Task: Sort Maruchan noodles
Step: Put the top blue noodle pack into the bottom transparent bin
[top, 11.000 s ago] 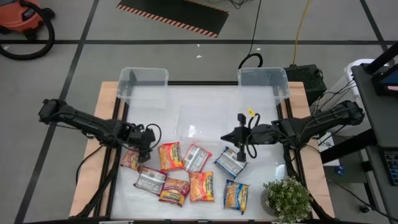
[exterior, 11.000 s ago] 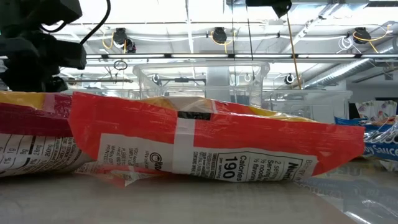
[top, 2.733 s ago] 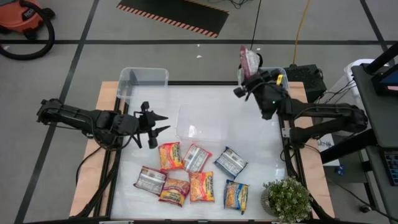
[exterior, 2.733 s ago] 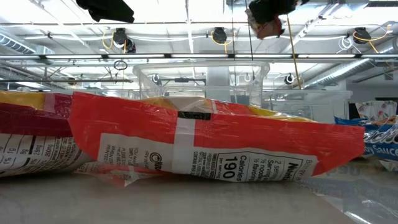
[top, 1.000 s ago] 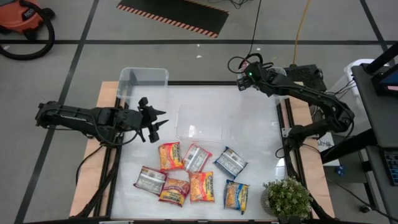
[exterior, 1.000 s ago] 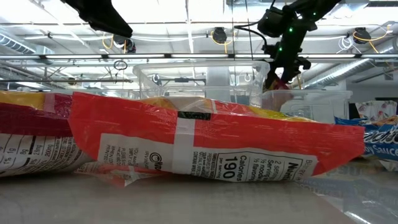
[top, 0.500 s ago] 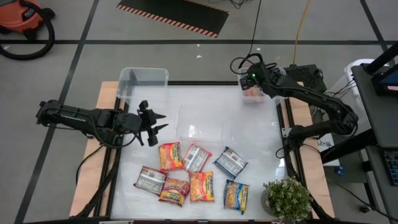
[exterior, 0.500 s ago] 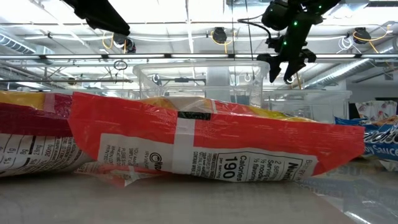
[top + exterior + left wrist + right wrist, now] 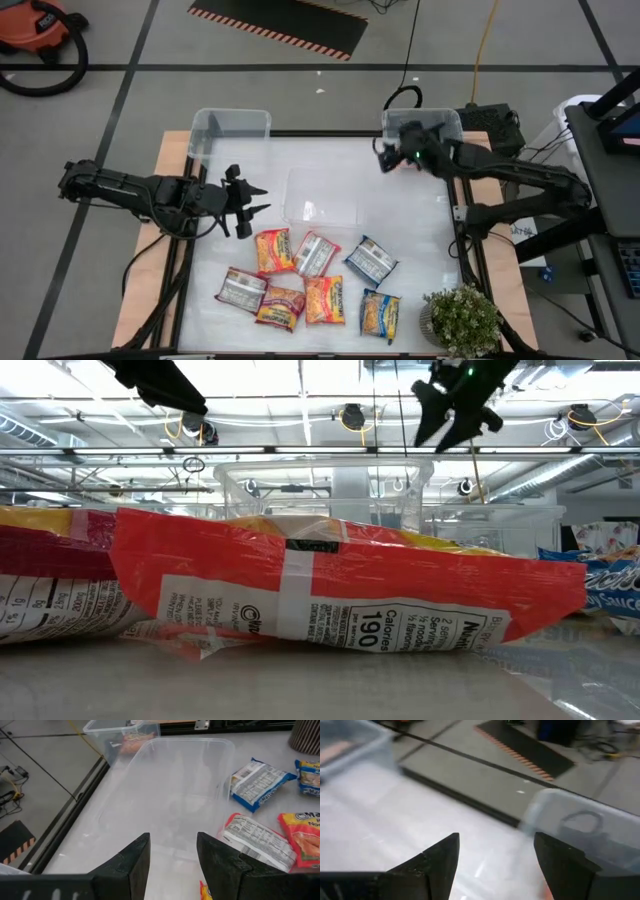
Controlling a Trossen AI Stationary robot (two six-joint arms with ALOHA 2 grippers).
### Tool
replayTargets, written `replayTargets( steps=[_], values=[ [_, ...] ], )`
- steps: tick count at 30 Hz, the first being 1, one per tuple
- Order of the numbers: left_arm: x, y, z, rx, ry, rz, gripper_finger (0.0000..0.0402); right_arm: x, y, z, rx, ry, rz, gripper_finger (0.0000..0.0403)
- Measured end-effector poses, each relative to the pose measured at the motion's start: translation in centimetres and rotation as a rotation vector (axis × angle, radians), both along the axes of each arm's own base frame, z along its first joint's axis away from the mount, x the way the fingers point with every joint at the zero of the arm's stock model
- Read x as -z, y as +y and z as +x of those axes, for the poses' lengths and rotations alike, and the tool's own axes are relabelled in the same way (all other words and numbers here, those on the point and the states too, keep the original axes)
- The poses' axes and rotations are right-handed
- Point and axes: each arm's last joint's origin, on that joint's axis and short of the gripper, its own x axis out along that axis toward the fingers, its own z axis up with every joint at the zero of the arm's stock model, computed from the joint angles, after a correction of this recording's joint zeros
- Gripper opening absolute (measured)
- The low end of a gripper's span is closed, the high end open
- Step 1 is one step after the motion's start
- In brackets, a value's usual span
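Observation:
Several Maruchan packets lie flat on the near half of the table: an orange one [image 9: 272, 250], a silver one [image 9: 315, 253], a blue one [image 9: 372, 260] and others nearer the front. A red-pink packet [image 9: 132, 740] lies in the far right clear bin [image 9: 445, 130]. My left gripper [image 9: 257, 201] is open and empty, above the table just left of the middle bin [image 9: 325, 195]; its own view [image 9: 172, 855] looks over that bin. My right gripper [image 9: 382, 160] is open and empty, raised at the far right bin's left side [image 9: 495, 855].
An empty clear bin [image 9: 230, 133] stands at the far left. A potted plant [image 9: 462, 320] stands at the near right corner. An orange-red packet [image 9: 340, 595] fills the foreground of the low view. Bare table lies between the bins and the packets.
My right gripper has let go of the red-pink packet, which now lies in the far right bin. The gripper has opened and moved over to the far right bin. My left gripper has risen and moved sideways.

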Motion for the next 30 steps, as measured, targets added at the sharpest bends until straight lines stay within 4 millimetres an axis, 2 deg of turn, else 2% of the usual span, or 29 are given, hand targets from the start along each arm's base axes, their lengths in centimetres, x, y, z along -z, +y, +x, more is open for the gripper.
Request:
replayTargets(
  steps=[5, 18, 22, 30],
  values=[
    [0.0, 0.0, 0.0, -0.006, -0.004, -0.013, 0.0168, 0.4, 3.7, 1.5, -0.156, -0.006, 0.019, 0.0251],
    [0.0, -0.1, 0.0, -0.028, -0.033, -0.139, 0.0168, 3.6, 12.3, 4.5, -0.539, 0.159, -0.027, 0.0251],
    [0.0, -0.1, 0.1, -0.031, -0.037, -0.145, 0.0168, 4.8, 13.3, 5.2, -0.566, 0.199, -0.013, 0.0251],
    [0.0, -0.1, 0.0, -0.015, -0.029, -0.117, 0.0168, 6.2, 13.9, 5.8, -0.56, 0.226, 0.055, 0.0251]
  ],
)
